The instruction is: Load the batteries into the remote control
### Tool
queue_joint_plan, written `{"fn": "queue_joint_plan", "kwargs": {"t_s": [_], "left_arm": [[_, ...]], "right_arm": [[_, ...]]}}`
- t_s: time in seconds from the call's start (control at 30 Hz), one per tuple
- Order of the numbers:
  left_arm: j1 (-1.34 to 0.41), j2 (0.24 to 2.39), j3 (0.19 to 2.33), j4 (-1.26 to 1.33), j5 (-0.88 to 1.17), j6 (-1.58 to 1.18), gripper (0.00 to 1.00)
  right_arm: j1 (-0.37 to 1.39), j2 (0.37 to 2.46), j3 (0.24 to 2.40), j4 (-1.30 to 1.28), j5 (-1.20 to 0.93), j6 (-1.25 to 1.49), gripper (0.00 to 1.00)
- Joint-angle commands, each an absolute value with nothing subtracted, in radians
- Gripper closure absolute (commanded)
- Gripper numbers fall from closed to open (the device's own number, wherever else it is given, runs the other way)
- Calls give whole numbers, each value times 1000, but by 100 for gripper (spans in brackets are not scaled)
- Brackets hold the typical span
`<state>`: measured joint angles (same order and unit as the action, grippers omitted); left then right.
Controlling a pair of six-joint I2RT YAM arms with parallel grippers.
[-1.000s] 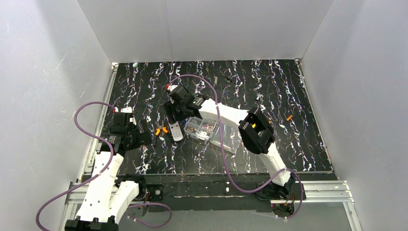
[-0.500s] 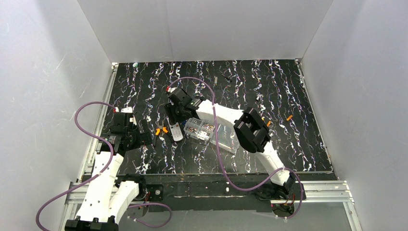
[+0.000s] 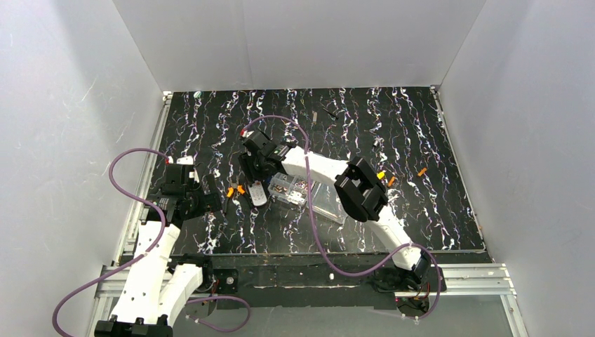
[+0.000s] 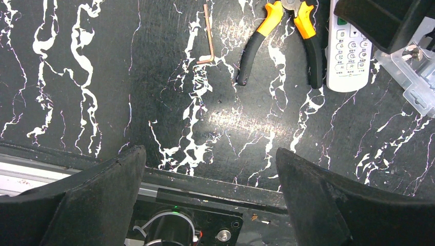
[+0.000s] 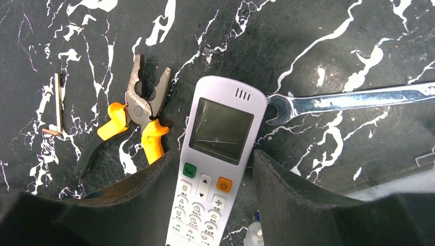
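Note:
The white remote control (image 5: 215, 169) lies face up on the black marbled table, its grey screen and orange button showing. It also shows in the top view (image 3: 257, 192) and the left wrist view (image 4: 350, 56). My right gripper (image 5: 214, 154) is open and straddles the remote's middle, one finger on each long side. In the top view my right gripper (image 3: 254, 174) sits just behind the remote. A small orange battery (image 3: 421, 171) lies far right, and another orange piece (image 3: 391, 180) lies by the right arm's elbow. My left gripper (image 4: 209, 151) is wide open and empty over the table's near edge.
Orange-handled pliers (image 5: 138, 115) lie just left of the remote. A steel wrench (image 5: 349, 97) touches the remote's right top corner. A small hex key (image 5: 57, 105) lies further left. A clear compartmented box (image 3: 295, 188) stands right of the remote.
My right arm's elbow has swung left and its gripper has come down closer over the remote. The left arm and the remote have not moved.

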<state>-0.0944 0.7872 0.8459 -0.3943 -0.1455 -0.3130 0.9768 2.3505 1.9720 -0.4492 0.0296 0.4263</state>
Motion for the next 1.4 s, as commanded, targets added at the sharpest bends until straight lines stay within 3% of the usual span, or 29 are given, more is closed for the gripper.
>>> {"fn": "queue_joint_plan", "kwargs": {"t_s": [0.0, 0.23, 0.73, 0.87, 1.0, 1.13, 1.37], "left_arm": [[-90, 791, 830, -466, -147, -301, 0], [-91, 794, 832, -468, -147, -301, 1], [-91, 797, 833, -470, -152, -301, 1], [-91, 799, 833, -472, -154, -301, 0], [-91, 800, 834, -474, -160, -299, 1], [-90, 799, 834, -479, -181, -304, 0], [-89, 789, 836, -479, -197, -317, 0]], "right_arm": [[982, 2388, 2019, -497, 22, 443, 38], [983, 2416, 2039, -518, 21, 445, 41], [1000, 2479, 2095, -565, 35, 444, 58], [1002, 2469, 2092, -557, 27, 445, 74], [1007, 2381, 1960, -428, 50, 464, 99], [1008, 2219, 1791, -209, 43, 474, 99], [1008, 2034, 1732, -117, 8, 443, 99]]}}
